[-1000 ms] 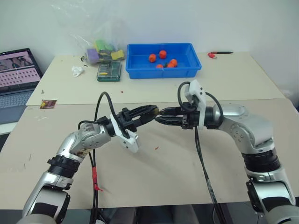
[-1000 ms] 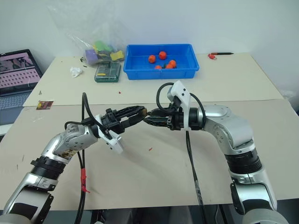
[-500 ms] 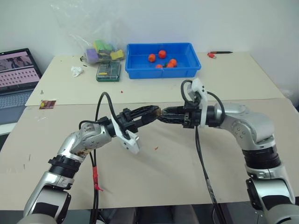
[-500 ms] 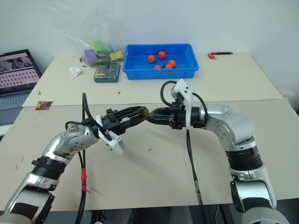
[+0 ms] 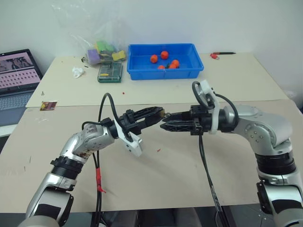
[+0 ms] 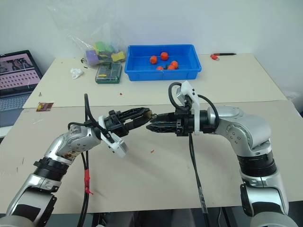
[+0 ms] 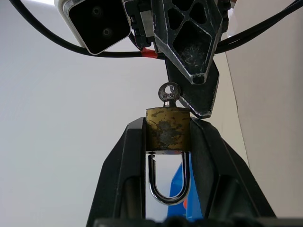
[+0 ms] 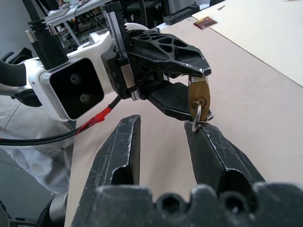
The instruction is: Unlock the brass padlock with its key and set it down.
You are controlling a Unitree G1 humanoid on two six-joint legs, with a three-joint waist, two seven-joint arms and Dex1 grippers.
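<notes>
Brass padlock (image 7: 166, 128) pinched in left pincer (image 5: 160, 112); right pincer (image 5: 163, 126) spread, backed off key (image 7: 168, 92).

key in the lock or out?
In. The key sticks out of the brass padlock, which the left gripper clamps; the right gripper is open beside the key, not gripping it.

Robotics lab bench. A plain table (image 5: 246, 75) covered with beige paper stands against a bare white wall (image 5: 189, 21). At its far edge sit a blue bin (image 5: 165, 61) holding small orange-red items, a clear bag (image 5: 102, 47) of coloured blocks, a green case (image 5: 110, 72) and a red-tipped pen (image 5: 222, 54). An open laptop (image 5: 16, 75) stands on the left, its screen lit. The right wrist view shows a cluttered bench (image 8: 75, 14) with cables in the background.
</notes>
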